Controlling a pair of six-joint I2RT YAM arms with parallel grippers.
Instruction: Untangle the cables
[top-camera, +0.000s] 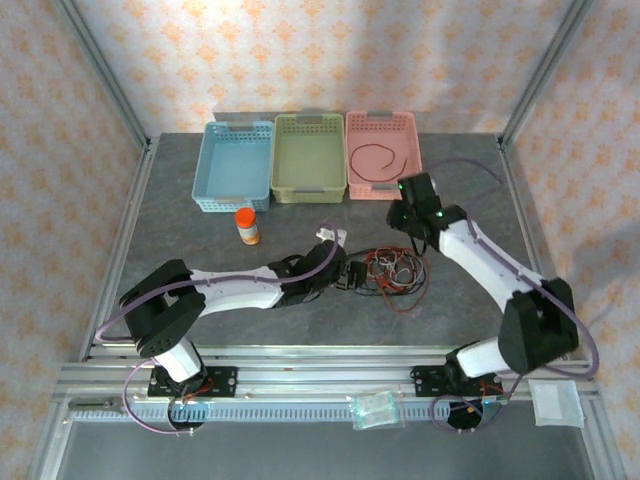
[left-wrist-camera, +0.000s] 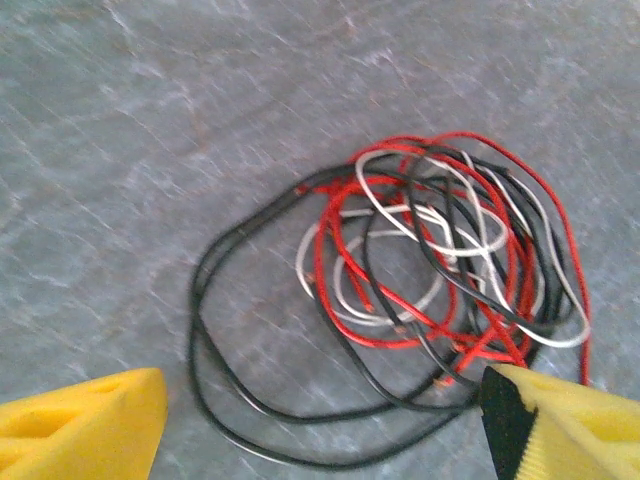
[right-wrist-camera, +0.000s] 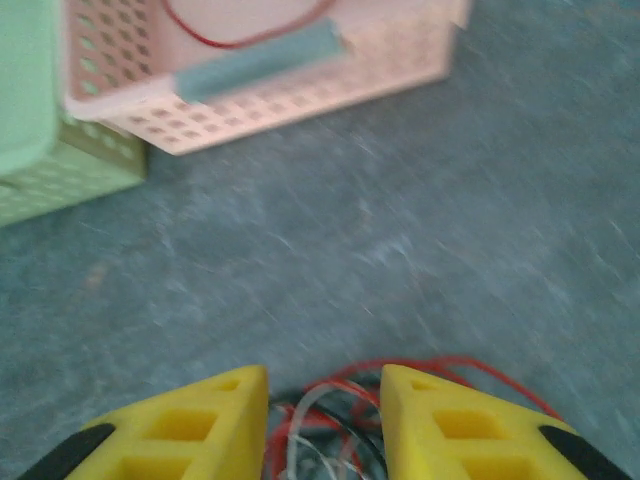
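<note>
From above, a loose tangle of thin red, black and white cables (top-camera: 395, 268) lies on the grey stone-patterned table (top-camera: 200, 250), near its middle. The left gripper (top-camera: 350, 276) sits just beside the tangle's left edge. The right arm (top-camera: 480, 262) bends in from the other side, its wrist over the tangle's far edge. Along the far side stand a blue perforated plastic basket (top-camera: 232, 205), a green basket (top-camera: 308, 192) and a pink basket (top-camera: 380, 120). A small orange bottle with a white label (top-camera: 247, 227) stands just in front of the blue one.

In the left wrist view, the tangle is spread flat on the table. The yellow jaws stand wide apart on either side of its near edge, holding nothing.

In the right wrist view, the right gripper (right-wrist-camera: 322, 372) hangs over the tangle, jaws partly apart with blurred strands in the gap. I cannot tell whether they pinch any strand. Ahead, a single red cable (right-wrist-camera: 240, 43) lies looped inside the pink basket.
</note>
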